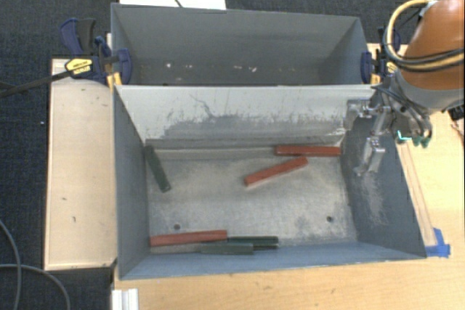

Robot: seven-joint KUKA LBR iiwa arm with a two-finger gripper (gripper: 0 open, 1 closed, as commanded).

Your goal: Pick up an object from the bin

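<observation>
My gripper (369, 156) hangs over the bin's right wall, high above the floor, open with nothing between its fingers. Nearest to it, a red-brown flat stick (307, 151) lies along the foot of the back wall, just left of the gripper. A second red-brown stick (275, 172) lies tilted on the floor a little further left and nearer the front.
A dark green stick (156, 168) leans in the left back corner. At the front wall lie another red-brown stick (189, 237) and two dark green sticks (240, 245) side by side. The arm with its orange cover stands over the right rim.
</observation>
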